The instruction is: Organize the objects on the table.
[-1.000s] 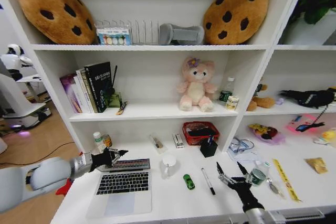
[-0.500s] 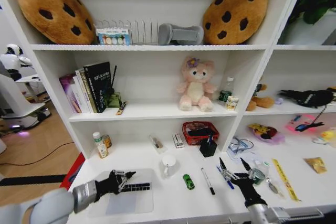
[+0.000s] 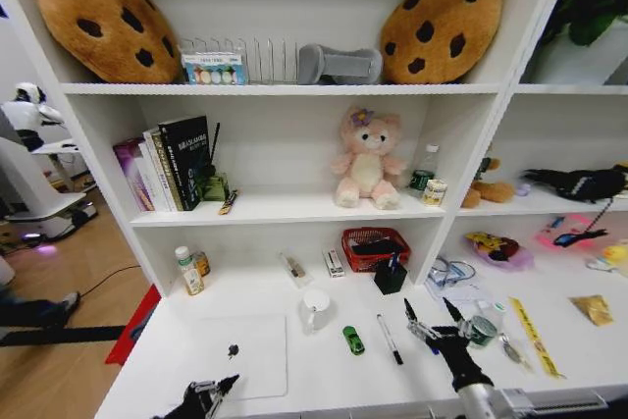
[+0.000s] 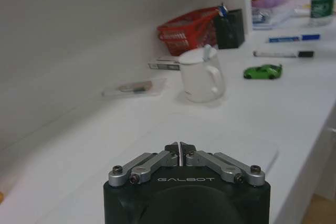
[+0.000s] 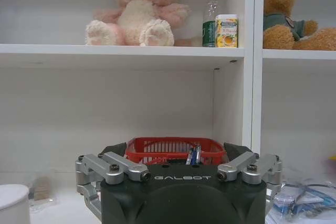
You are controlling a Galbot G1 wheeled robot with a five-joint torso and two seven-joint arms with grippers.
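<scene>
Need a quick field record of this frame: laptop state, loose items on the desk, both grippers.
laptop: silver laptop, lid closed, flat on the white desk
green toy car, right of the white mug
black pen, right of the car
blue pen, beyond the black pen
left gripper, shut, at the desk's front edge near the laptop
right gripper, open, over the desk right of the black pen
</scene>
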